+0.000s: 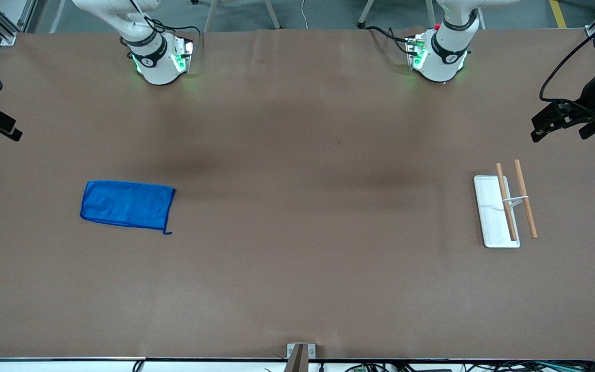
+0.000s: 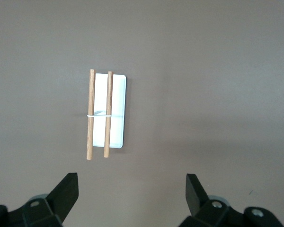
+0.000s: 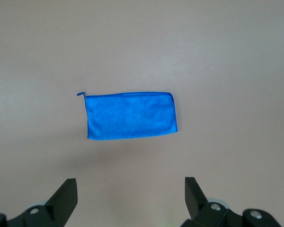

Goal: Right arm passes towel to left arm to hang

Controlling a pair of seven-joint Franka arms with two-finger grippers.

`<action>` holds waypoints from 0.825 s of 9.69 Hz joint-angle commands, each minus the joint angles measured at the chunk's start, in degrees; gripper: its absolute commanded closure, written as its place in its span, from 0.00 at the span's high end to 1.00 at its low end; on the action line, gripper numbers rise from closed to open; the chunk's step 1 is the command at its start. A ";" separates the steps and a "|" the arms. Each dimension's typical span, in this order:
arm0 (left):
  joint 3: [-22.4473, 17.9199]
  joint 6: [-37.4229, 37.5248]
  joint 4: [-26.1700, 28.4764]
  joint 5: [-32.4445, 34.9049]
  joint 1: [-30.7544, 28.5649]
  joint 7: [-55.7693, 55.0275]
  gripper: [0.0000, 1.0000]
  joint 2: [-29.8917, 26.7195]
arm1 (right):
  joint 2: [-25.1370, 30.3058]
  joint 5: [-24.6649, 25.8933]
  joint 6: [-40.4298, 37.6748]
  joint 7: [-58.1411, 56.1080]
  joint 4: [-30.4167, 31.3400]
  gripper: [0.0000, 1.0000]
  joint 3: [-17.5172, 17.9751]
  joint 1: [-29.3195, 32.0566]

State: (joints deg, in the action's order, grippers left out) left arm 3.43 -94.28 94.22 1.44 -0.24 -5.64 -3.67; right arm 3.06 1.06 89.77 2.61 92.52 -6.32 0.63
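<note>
Your towel (image 1: 127, 204) lies flat on the desk (image 1: 297, 268) toward the right arm's end, long axis pointing 3 to 9 o'clock in the front view, under the spread, empty right hand (image 3: 128, 198); left hand (image 2: 130, 198) waits spread over the rack (image 1: 504, 209).

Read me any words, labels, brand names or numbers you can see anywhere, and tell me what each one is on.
No readable text anywhere.
towel: plain blue, its corner loop carries no lettering that shows.
rack: white base and two wooden rods, unmarked.
robot bases: a small dark emblem on each collar, too small to read.
</note>
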 commanded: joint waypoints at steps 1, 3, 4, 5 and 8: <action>0.17 0.06 1.05 1.02 0.15 -0.25 1.00 0.51 | 0.90 0.26 -0.30 -0.15 1.87 1.00 0.43 -0.63; 0.17 0.15 1.05 1.02 0.15 -0.43 1.00 0.51 | 0.81 0.26 6.85 -0.06 10.27 1.00 0.52 -1.51; 0.17 0.24 1.05 0.93 0.24 -0.60 1.00 0.51 | 0.29 0.26 12.30 -0.06 14.40 1.00 0.52 -1.42; 0.17 0.24 1.05 1.02 0.24 -0.69 1.00 0.51 | -1.37 0.26 17.05 -0.06 17.66 1.00 0.52 -1.42; 0.17 0.41 1.05 1.02 0.32 -0.78 1.00 0.60 | -10.93 0.26 32.34 -0.50 26.03 1.00 0.52 -1.51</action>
State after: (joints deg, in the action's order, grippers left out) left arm 3.45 -94.24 94.24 1.44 -0.11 -5.65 -3.67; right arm -4.01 1.04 117.19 2.49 115.98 -5.77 -0.70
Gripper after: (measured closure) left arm 0.000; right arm 0.000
